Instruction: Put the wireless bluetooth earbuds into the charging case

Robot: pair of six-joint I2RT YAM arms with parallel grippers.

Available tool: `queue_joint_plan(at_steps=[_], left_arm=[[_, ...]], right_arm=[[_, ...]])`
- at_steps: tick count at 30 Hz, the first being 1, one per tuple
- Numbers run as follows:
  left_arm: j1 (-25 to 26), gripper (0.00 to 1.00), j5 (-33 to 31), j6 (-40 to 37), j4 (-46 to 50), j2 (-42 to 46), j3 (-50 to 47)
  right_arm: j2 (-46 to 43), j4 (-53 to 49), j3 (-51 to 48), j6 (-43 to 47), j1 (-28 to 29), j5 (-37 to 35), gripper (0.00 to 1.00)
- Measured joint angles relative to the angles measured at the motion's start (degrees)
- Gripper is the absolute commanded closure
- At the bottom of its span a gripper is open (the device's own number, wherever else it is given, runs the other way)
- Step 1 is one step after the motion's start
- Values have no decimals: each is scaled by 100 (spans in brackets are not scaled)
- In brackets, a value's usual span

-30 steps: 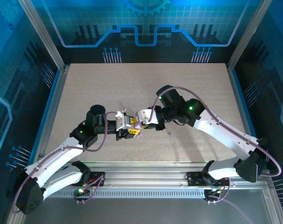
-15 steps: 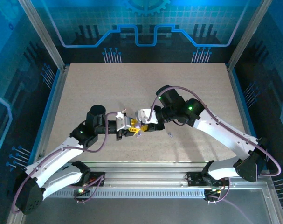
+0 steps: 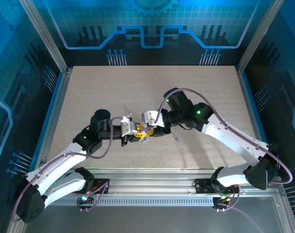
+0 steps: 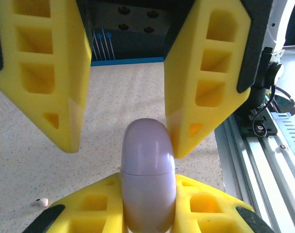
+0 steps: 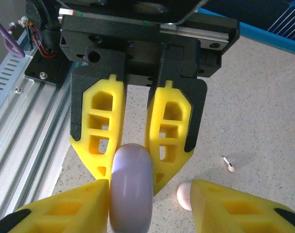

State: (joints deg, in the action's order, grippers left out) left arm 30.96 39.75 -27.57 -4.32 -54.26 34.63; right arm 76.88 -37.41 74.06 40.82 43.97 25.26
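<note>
I'm seeing the handover complete; the left end effector (image 5: 131, 169) is now clenching the lilac charging case (image 4: 147, 179) above the desk (image 4: 113, 97), the right end effector (image 4: 125, 145) having just released (fingers standing apart); one earbud (image 4: 40, 202) is waiting below.

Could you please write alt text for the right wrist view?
The left hand pinches a smooth lilac rounded plastic case between its yellow fingers, while the open right hand flanks it. A tiny white earbud lies on the speckled table.
</note>
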Motion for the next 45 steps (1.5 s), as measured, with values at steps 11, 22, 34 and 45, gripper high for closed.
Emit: queue_joint_plan(at_steps=[11,22,34,45], left_arm=[[17,89,13,17,52,109,0],[17,89,-317,944,-1320,61,-579],[20,90,-1910,1753,-2350,166,-1296],[17,90,-3679,2166,-3373,629,-2564]], right_arm=[[-157,398,-20,-365,-658,-162,54],[-979,984,-837,-1513,-767,68,54],[-894,413,-938,-2479,-780,-555,56],[79,-11,-588,-6057,-815,-1147,57]])
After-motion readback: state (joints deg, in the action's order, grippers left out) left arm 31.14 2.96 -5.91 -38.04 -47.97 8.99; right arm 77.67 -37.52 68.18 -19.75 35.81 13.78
